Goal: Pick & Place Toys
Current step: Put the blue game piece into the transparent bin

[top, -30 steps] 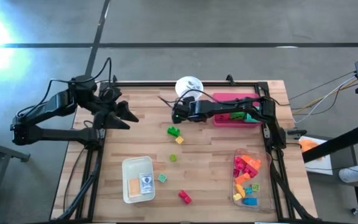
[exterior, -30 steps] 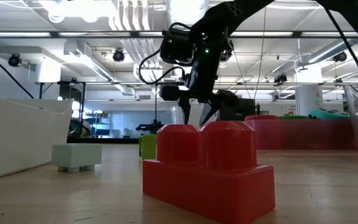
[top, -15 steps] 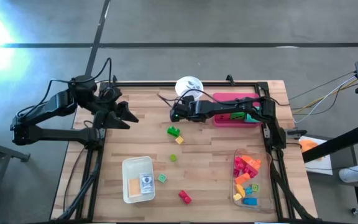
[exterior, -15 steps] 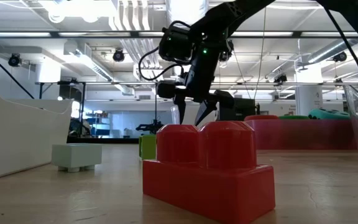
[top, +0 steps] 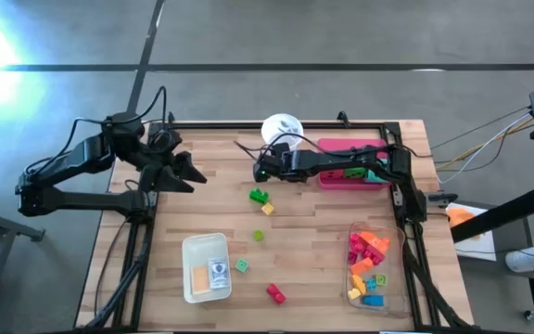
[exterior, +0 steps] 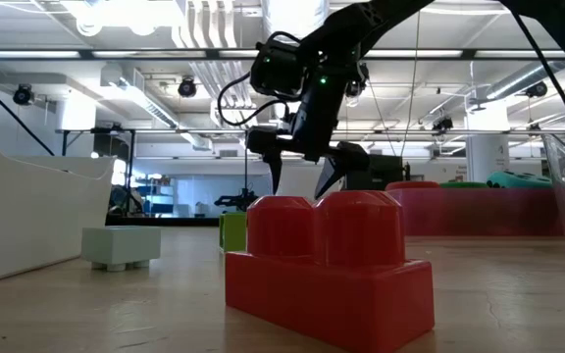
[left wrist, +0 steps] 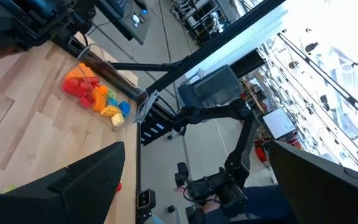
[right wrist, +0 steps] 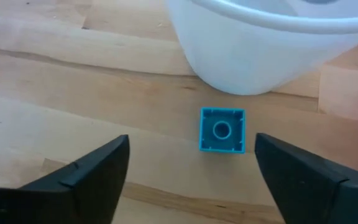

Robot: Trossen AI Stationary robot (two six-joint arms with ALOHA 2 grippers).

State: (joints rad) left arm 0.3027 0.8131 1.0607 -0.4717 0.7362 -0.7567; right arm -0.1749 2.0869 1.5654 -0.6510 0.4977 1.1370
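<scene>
A small blue brick (right wrist: 222, 130) lies on the wood with its hollow side toward the camera, close beside the white cup (right wrist: 266, 37). My right gripper (right wrist: 191, 180) hovers over it, open, one finger to each side, and touches nothing. From above, that gripper (top: 259, 173) stands just near of the cup (top: 282, 128). Loose toys lie mid-table: a green brick (top: 260, 196), a yellow one (top: 267, 209), two small green pieces (top: 259, 236) (top: 242, 265) and a red brick (top: 275, 294). My left gripper (top: 193, 178) waits open, raised at the table's left.
A clear tray (top: 369, 269) filled with bright bricks stands at the near right. A pink tray (top: 350, 160) sits at the far right under my right arm. A white tray (top: 205, 269) holding cards is near left. The red brick (exterior: 327, 270) fills the low view's foreground.
My right gripper has opened: in the low view its fingertips now stand much wider apart than before. It has stayed in place beside the white cup.
</scene>
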